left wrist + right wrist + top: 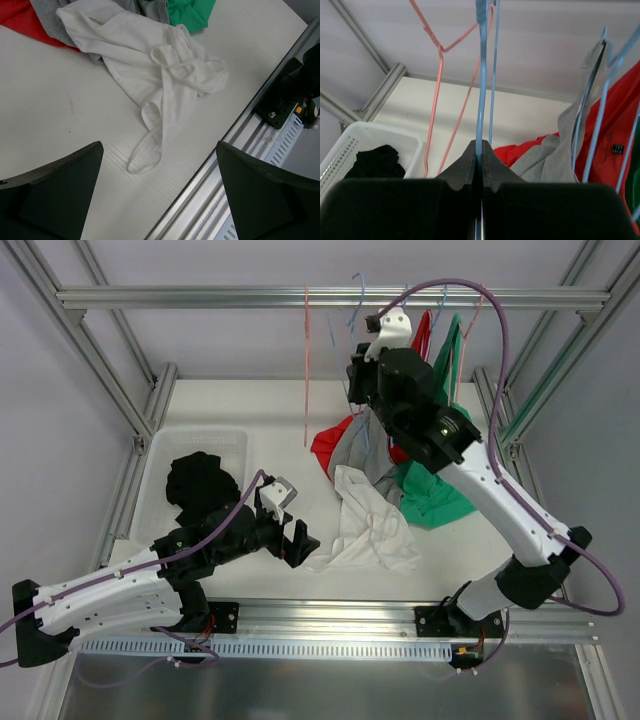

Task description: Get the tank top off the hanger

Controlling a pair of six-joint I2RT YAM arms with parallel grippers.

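Both arms are built of white shell links joined by black joint housings. Small dark screw holes are dotted along the white link of the left arm [110, 602]. A purple cable [235, 502] is routed along it; a second purple cable [503, 350] is looped above the right arm [505, 510]. Broad, black, wedge-shaped fingers [60, 195] are fitted to the left end effector [159, 150] and to the right end effector [480, 150].

Tank top [365, 530] on table [250, 405], right of basket [200, 432]; clothes pile [430, 500], hanger [481, 75] behind it.
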